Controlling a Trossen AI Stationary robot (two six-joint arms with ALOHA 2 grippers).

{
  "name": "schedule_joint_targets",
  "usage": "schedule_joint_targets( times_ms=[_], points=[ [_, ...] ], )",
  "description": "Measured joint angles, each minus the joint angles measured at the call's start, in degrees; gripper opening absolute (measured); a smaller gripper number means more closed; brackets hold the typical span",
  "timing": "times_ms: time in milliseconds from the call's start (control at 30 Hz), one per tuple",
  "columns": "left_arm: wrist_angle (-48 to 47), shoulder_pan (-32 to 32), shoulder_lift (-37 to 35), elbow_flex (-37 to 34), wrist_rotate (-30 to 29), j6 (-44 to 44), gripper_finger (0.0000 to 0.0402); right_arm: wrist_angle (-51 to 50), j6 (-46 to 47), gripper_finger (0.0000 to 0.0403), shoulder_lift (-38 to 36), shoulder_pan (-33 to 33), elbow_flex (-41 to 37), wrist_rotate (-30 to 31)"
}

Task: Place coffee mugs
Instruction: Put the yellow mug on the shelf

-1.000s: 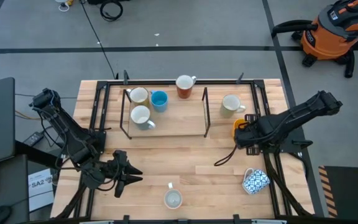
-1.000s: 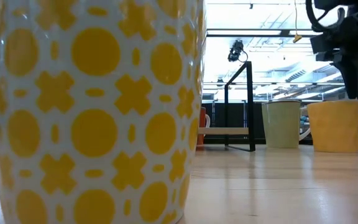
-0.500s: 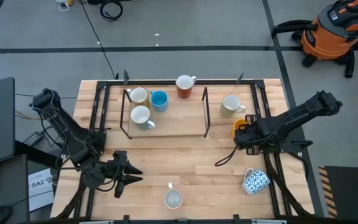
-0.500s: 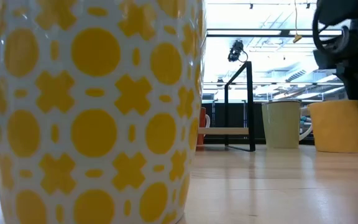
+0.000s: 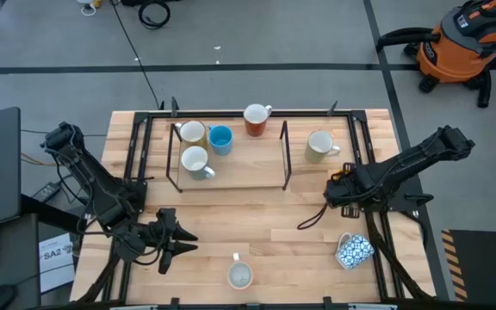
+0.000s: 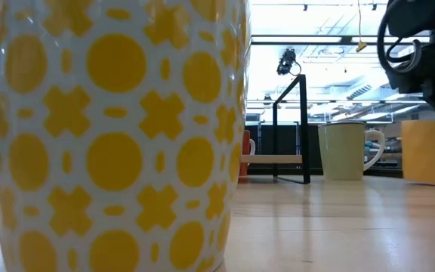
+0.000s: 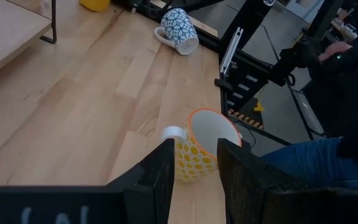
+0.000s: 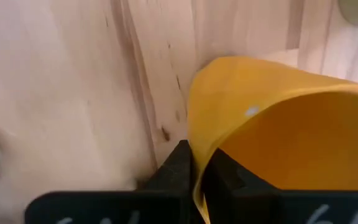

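An orange-yellow coffee mug (image 6: 431, 152) stands at the table's right side, and my right gripper (image 5: 337, 189) is shut on its wall, covering most of it from above. My left gripper (image 7: 196, 176) hovers open near the table's front left, pointing at a white mug with a yellow pattern (image 7: 201, 149) that stands upright near the front edge (image 5: 239, 275). A blue-and-white patterned mug (image 5: 354, 250) lies on its side at the near right. On the black rack (image 5: 231, 176) stand two white mugs (image 5: 195, 161) and a blue one (image 5: 220, 139); a red-brown one (image 5: 255, 119) stands on the table behind the rack. My right gripper pinches the orange-yellow mug's wall at the rim (image 8: 199, 163), one finger (image 8: 180, 165) outside and the other inside the hollow. The fingers come from above, pointing down. The mug's base looks set on the table in the low view.
A pale green mug (image 5: 319, 145) stands just beyond the orange-yellow one, right of the rack. Black frame rails (image 5: 364, 146) run along the table's sides. A loose black cable (image 5: 311, 218) lies on the wood near my right gripper. Bare wood stretches across the table's middle.
My right gripper has sunk onto the orange-yellow mug and shut on its wall. The mug has shifted a little toward the table's right edge, still upright.
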Motion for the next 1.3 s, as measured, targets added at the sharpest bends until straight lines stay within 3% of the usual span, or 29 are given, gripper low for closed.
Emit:
schedule_joint_targets(
  times_ms=[333, 633, 900, 1300],
  points=[
    [0.0, 0.0, 0.0, 0.0, -0.9, 0.1, 0.0128, 6.9, 21.9, 0.0025, 0.1, 0.0, 5.5, -11.7],
    [0.0, 0.0, 0.0, 0.0, -1.1, 0.1, 0.0128, 26.7, 38.6, 0.0025, 4.0, 0.0, 6.3, -11.3],
    [0.0, 0.0, 0.0, 0.0, -1.1, 0.1, 0.0128, 29.0, 44.2, 0.0031, 10.9, -0.3, 7.8, -12.1],
    [-0.1, 0.0, 0.0, 0.0, -1.1, 2.5, 0.0128, 30.4, 40.6, 0.0051, 10.8, -1.6, 10.3, -6.4]
  ],
)
